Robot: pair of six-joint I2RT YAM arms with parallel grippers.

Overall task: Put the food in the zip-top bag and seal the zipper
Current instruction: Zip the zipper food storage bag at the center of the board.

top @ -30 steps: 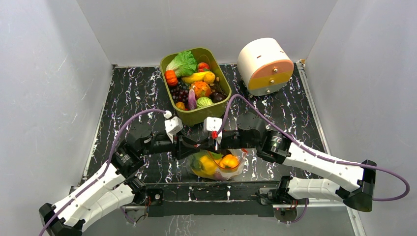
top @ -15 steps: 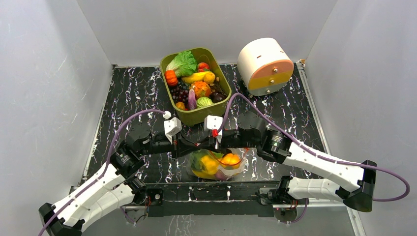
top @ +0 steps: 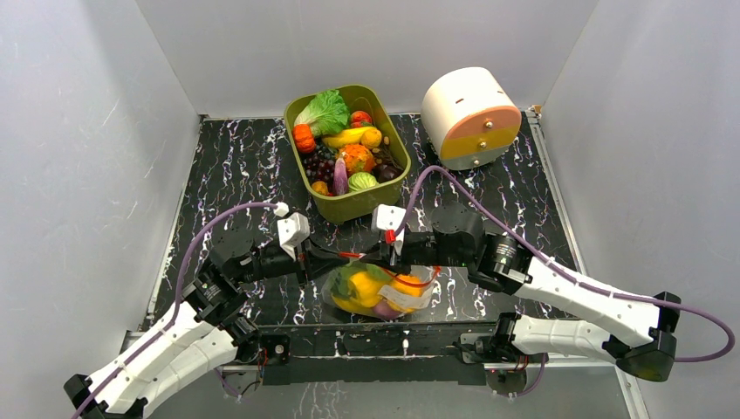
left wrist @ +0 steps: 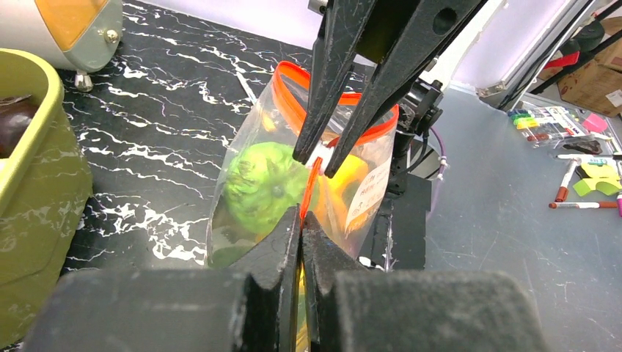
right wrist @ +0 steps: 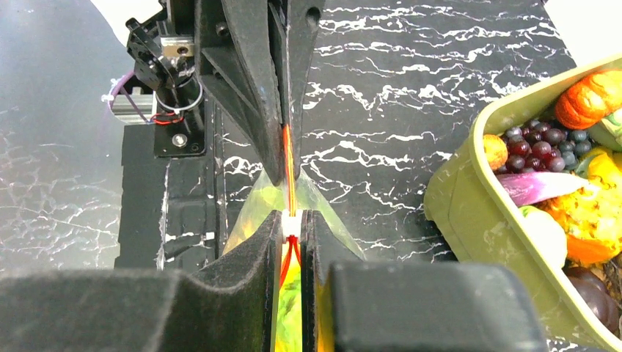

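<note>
Sealing is going on: the left gripper (left wrist: 301, 220) is pinching the zipper (left wrist: 313, 187) tight, and the right gripper (right wrist: 291, 220) is clamping what looks like its white slider (left wrist: 317, 156). The zip-top bag (top: 388, 301), holding the food (top: 366, 291), is sitting between them near the table's (top: 236, 157) front. Next comes drawing the slider along the strip.

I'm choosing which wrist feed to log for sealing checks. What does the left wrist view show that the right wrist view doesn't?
Only the left wrist view: the zip-top bag's open mouth loop, green food inside, its white label, and markers on a side surface.
Only the right wrist view: grapes in the olive tub.
Both: the white slider pinched in the right end effector, and the zipper, gripped by the left end effector too, over the marbled table.
</note>
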